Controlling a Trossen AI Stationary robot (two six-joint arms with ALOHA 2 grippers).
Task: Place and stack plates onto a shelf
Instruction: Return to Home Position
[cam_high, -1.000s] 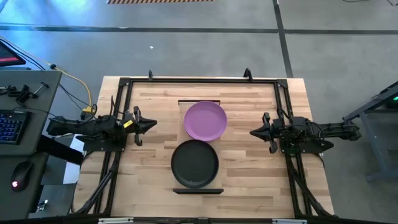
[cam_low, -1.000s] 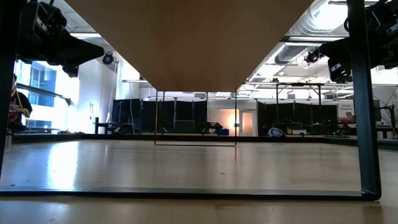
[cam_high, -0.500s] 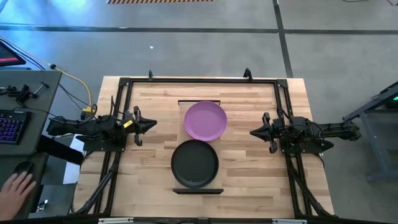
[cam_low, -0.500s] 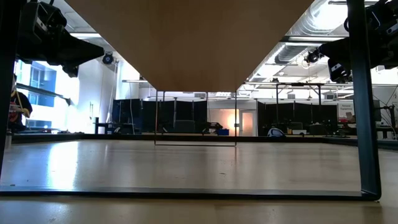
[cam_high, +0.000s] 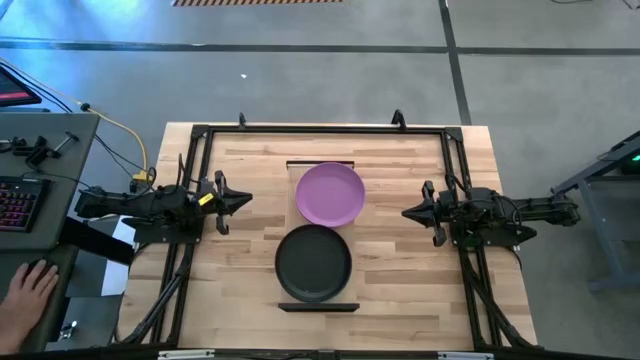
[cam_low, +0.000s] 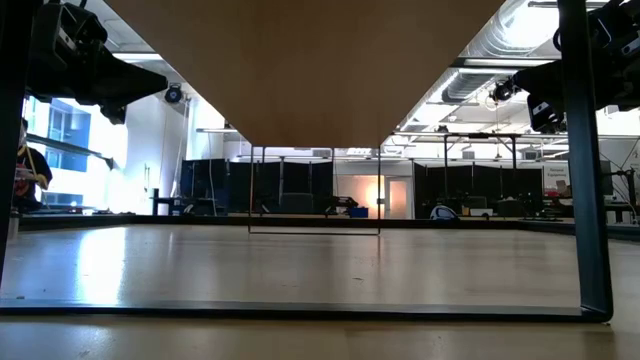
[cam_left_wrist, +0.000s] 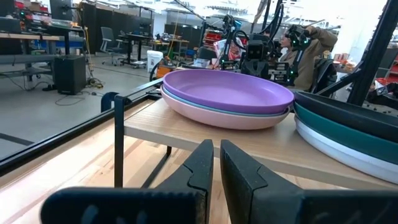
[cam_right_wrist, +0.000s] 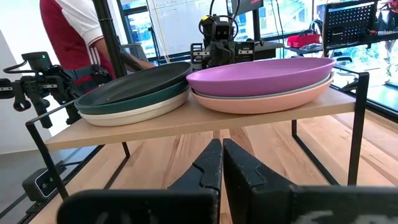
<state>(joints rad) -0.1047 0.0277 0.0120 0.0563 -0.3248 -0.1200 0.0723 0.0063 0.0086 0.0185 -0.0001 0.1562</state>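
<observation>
All six plates are up on the shelf, which runs down the middle of the tabletop from far edge to near edge. At its far end sits the purple plate on the pale blue-green plate and the pink plate. At its near end the black plate tops the dark teal plate and the white plate.

To my eye the stacking is done and this is the parking step. The left gripper hangs by the left edge, fingers pressed nearly together on nothing. The right gripper mirrors it by the right edge, also closed and empty. Both point inward at the shelf, well apart from it. The next move calls for little: settle each arm at rest without swinging toward the shelf's thin legs.

The tabletop is pale slatted wood inside a dark frame. Around it is grey concrete floor and an open workshop. A person's hand rests on a desk beyond the left edge, near a keyboard. A person in a red top stands off past the shelf.
</observation>
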